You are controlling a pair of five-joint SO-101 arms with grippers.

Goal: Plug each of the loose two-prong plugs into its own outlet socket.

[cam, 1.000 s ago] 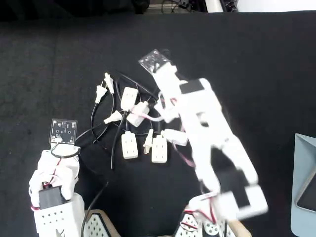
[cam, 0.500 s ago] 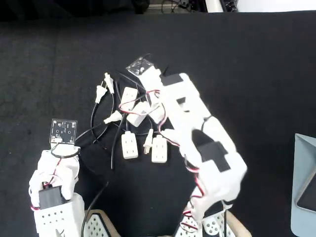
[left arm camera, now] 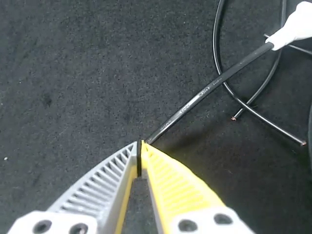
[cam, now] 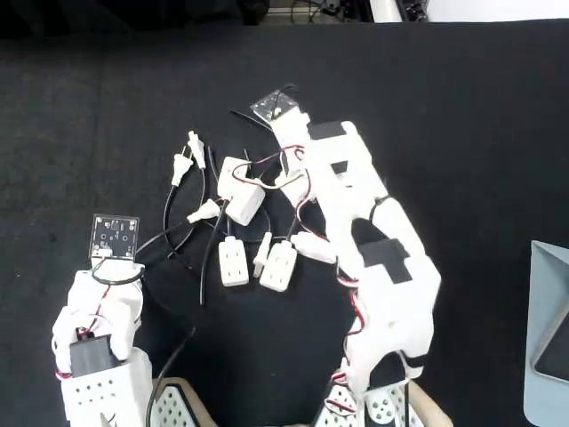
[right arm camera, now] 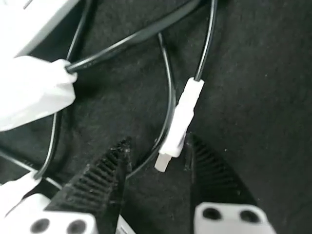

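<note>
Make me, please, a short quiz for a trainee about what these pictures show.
1. True or false: the left gripper has its fingers wide open.
2. Choose one. What lies between the open fingers of the right gripper? A) a white plug; B) a socket block; C) a screwdriver.
3. Fill in the blank: the cable that runs up to the tip of the left gripper is ____ in colour.

Key: 1 false, the fingers are shut; 2 A; 3 black.
</note>
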